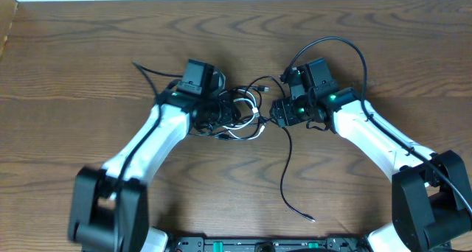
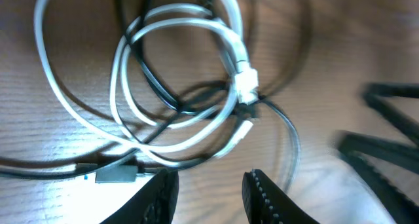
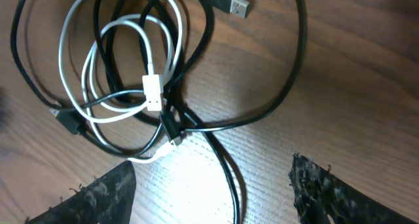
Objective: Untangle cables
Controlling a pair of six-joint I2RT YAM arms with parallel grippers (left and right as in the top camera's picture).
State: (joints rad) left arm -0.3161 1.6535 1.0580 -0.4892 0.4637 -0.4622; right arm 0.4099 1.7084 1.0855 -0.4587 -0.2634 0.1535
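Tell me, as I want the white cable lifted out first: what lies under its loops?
Under the loops of the white cable pass black cables, and bare wooden table shows through the gaps. Where the strands bunch together, they hide which lies lowest.

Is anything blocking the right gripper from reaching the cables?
Nothing visible does. The right gripper stands open over the table. The cables lie just ahead of it, and one black cable runs between its fingers.
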